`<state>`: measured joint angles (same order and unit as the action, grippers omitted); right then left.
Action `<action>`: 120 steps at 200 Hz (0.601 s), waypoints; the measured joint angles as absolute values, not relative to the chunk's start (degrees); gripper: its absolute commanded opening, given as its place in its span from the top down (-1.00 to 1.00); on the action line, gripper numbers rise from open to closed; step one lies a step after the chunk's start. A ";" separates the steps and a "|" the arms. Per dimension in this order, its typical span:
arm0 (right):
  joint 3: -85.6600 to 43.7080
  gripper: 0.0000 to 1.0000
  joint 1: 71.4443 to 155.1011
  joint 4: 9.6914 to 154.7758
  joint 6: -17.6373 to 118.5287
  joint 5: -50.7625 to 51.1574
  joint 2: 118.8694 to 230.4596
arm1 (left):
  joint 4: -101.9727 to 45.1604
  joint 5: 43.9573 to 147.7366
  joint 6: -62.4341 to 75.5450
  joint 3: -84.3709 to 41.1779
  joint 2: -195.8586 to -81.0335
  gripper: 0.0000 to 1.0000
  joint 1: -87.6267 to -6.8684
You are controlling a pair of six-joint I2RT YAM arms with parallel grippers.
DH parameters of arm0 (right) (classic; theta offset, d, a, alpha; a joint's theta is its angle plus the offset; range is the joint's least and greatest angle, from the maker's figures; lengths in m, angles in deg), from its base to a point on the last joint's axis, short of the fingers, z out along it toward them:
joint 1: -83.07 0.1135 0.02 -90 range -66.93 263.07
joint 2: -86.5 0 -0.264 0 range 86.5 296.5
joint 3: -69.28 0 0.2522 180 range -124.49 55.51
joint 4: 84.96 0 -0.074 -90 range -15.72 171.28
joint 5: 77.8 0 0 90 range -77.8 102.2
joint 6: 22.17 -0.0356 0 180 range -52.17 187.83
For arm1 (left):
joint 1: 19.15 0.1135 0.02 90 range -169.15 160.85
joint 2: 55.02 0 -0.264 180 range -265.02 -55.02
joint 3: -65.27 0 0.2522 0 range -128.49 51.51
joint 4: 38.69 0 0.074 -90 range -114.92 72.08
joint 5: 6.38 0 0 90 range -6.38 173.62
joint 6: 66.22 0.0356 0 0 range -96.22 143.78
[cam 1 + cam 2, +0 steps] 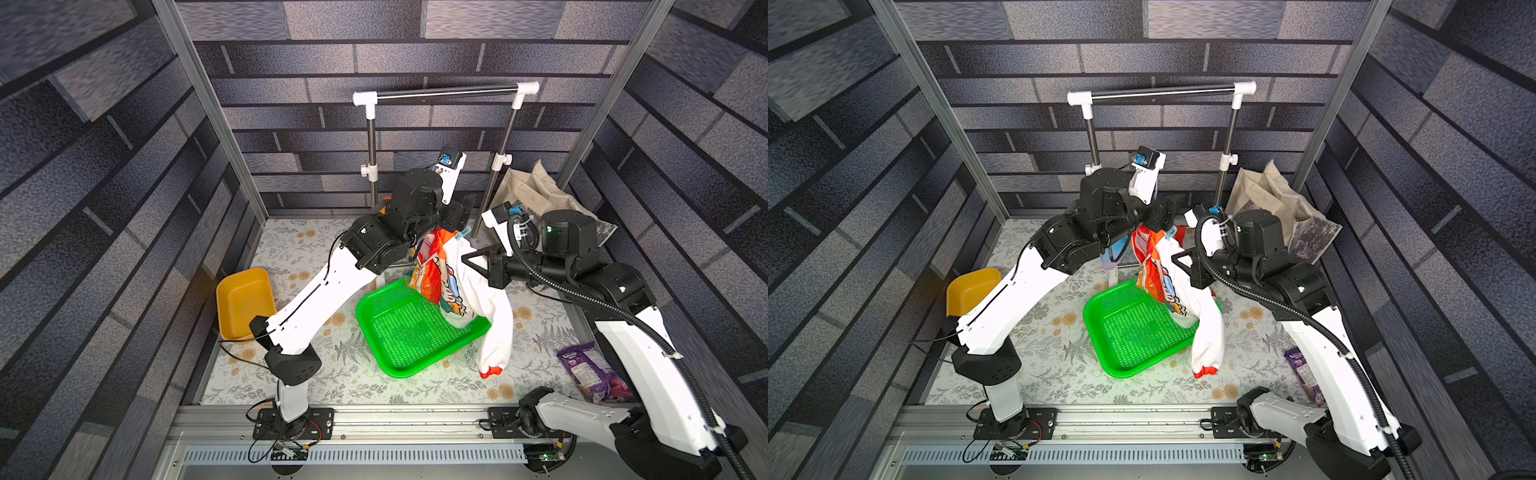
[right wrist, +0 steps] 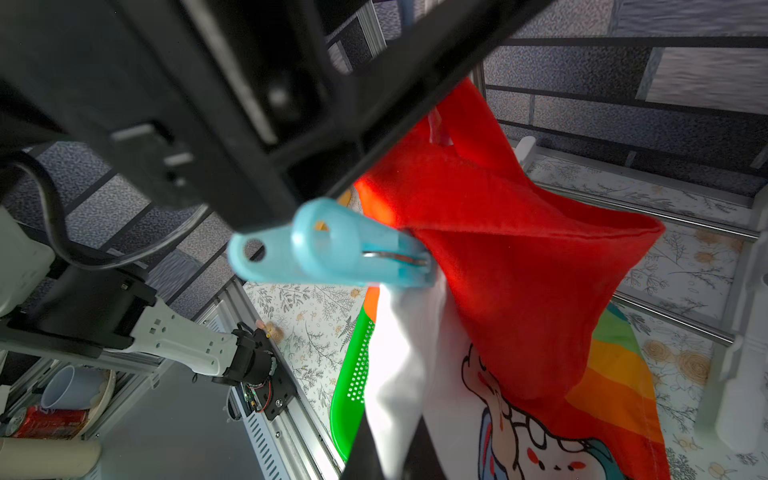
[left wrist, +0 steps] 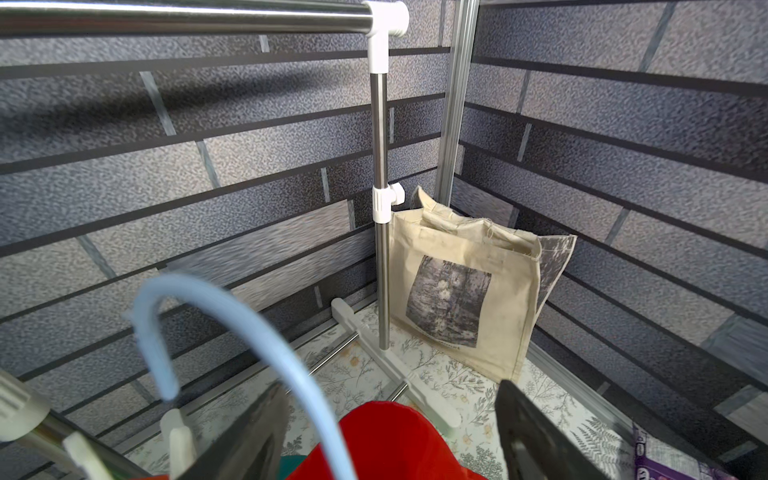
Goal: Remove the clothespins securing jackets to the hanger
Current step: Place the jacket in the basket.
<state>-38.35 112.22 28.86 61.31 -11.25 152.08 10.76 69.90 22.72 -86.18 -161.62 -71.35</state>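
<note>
Clothespin (image 2: 332, 249) on jacket (image 2: 519, 270) collar; floral mat (image 1: 345, 374), brick-print walls (image 1: 415, 58); left claw (image 3: 390, 390) open, right claw (image 1: 467, 258) pinching jacket; hanger (image 3: 160, 361) mostly hidden

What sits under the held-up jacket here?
The green perforated tray lies on the floral table below the jacket. The jacket's hem and white sleeve cover one corner of the tray, so anything there is hidden.

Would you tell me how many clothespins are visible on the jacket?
1: a teal clothespin clipped onto the jacket at its red fabric; a second may be hidden.
</note>
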 measured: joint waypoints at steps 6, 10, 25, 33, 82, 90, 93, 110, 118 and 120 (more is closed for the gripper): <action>-38.42 1.00 112.22 28.88 61.35 -11.22 152.26 | 11.50 69.90 23.35 -87.21 -162.15 -0.44 -71.18; -38.46 1.00 112.22 28.95 61.44 -11.09 152.34 | 12.05 69.92 23.57 -87.97 -162.50 -0.48 -70.98; -38.50 1.00 112.22 29.41 61.50 -10.39 152.61 | 13.55 69.90 24.20 -89.87 -163.15 -0.83 -70.11; -38.50 1.00 112.22 30.00 61.50 -9.87 152.74 | 14.15 69.79 24.81 -90.31 -163.15 -0.88 -69.67; -38.48 1.00 112.22 34.21 62.29 -5.23 154.16 | 18.47 69.07 24.94 -91.16 -162.96 -1.00 -68.03; -38.37 1.00 112.22 34.85 62.84 -3.75 154.35 | 20.40 68.72 24.22 -91.16 -162.74 -1.00 -67.64; -38.35 1.00 112.22 34.96 62.97 -3.20 154.42 | 21.05 68.70 23.96 -91.16 -162.67 -1.00 -67.53; -38.15 1.00 112.37 35.22 64.93 0.27 154.92 | 24.83 68.26 21.25 -90.92 -161.19 -1.00 -67.07; -38.02 1.00 112.54 35.44 65.81 1.96 155.19 | 26.60 68.09 20.07 -90.05 -159.79 -1.00 -66.72; -37.96 1.00 112.63 35.53 66.07 2.42 155.25 | 27.00 68.07 19.70 -89.76 -159.31 -1.00 -66.63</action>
